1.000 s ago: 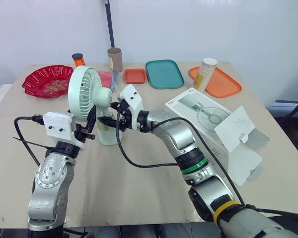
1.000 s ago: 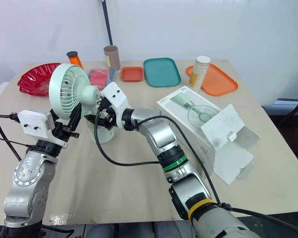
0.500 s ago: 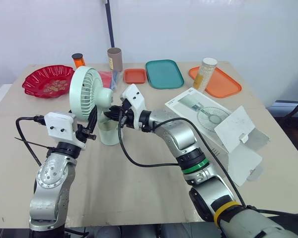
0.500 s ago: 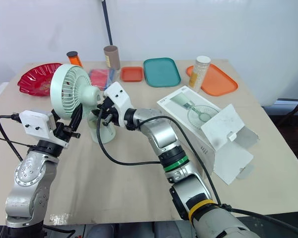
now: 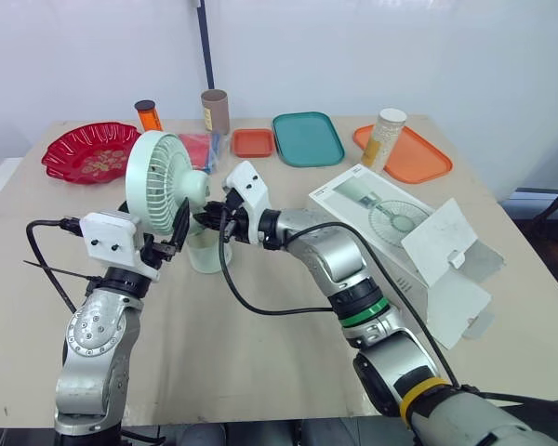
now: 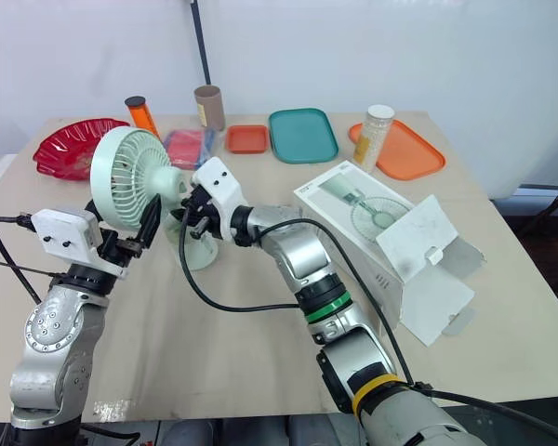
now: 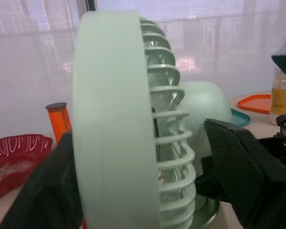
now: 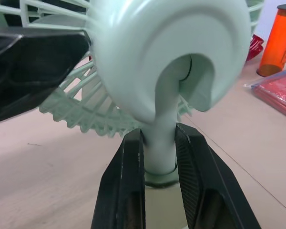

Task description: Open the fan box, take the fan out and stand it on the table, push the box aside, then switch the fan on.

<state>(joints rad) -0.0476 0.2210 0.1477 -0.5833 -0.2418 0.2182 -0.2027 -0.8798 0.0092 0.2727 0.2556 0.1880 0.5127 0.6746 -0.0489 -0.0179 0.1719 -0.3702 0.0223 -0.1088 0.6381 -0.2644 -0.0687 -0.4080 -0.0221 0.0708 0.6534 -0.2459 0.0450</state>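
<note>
Item: fan (image 5: 158,181), pale green, out of its box (image 5: 400,232) and upright on its round base on the table (image 5: 260,353); the box lies well apart on the robot's right, end flap open. Step, as judged: standing and steadying the fan, with the box apparently already aside and the switching-on not yet done. Head views: left gripper (image 5: 158,228) reaches up at the fan's head, one black finger behind the cage and one in front; right gripper (image 5: 207,220) comes in from the right to the neck just above the base. Left wrist view: jaws spread wide, the whole thickness of the fan's head between them; the front finger sits close against the front rim, the rear finger stands a little off the back grille, and firm contact cannot be told. Right wrist view: jaws narrow, both fingers pressed against the slim neck below the motor housing, holding it. Next move, as judged: one gripper must let go without tipping the fan and find the switch, which cannot be made out here; the other should brace the fan while it is pressed.
</note>
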